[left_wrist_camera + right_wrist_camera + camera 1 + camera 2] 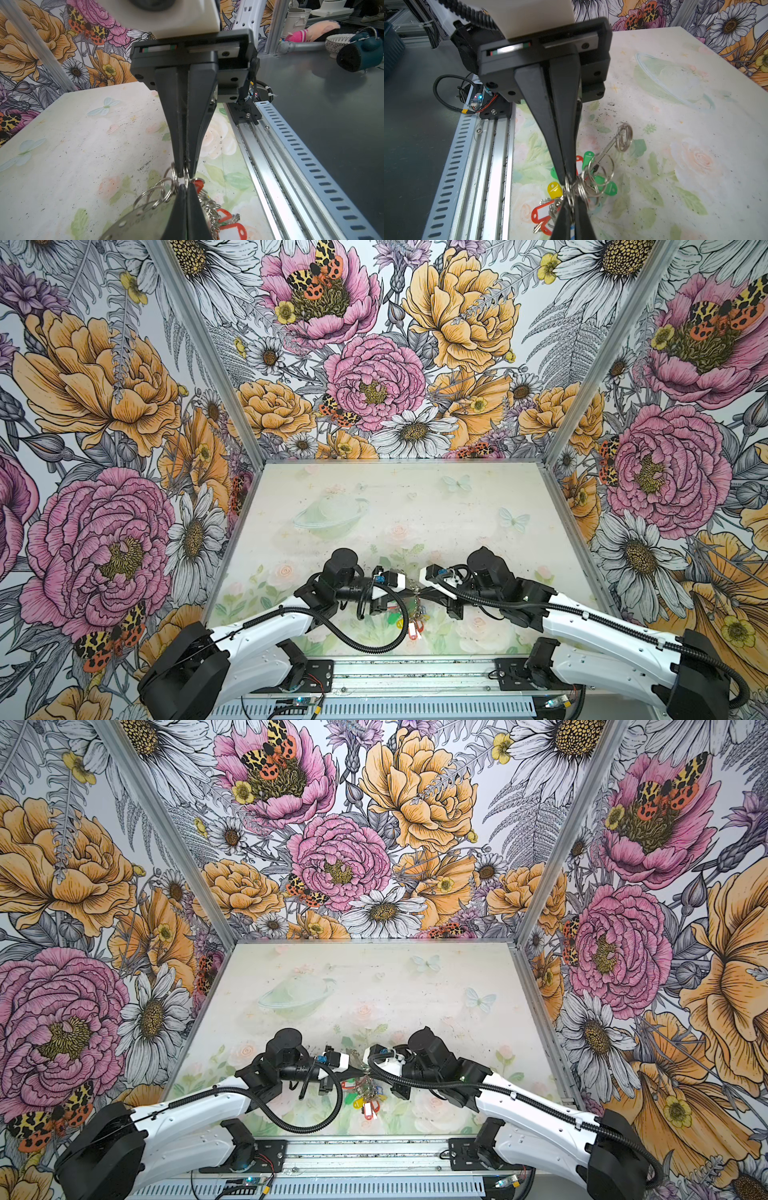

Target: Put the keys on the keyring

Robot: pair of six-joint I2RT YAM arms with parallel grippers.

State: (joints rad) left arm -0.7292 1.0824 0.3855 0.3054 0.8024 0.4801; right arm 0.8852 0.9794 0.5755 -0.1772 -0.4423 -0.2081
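Mid-task, as I judge it. My left gripper (185,172) is pinched fully shut, tips in the split rings (600,176) at the edge of the keyring (133,220). My right gripper (568,179) meets it tip to tip, also fully closed in the same bunch. I cannot tell which single ring each one has. The grey plate looks tilted up off the table (415,506), carried between both arms.

The red-tagged key (542,214) hangs in the air at the near side of the bunch, just beside my tips and close to the front rail (492,155). Whether its ring is already through the plate is hidden by the crowd of rings. I judge the threading not confirmed, so spreading a ring and feeding the key on is left.

In the way: a yellow tag (554,188) and green tags (609,188) touch the bunch. A coiled wire (625,136) sticks up just behind. My left arm's cable (357,639) loops near the tags.
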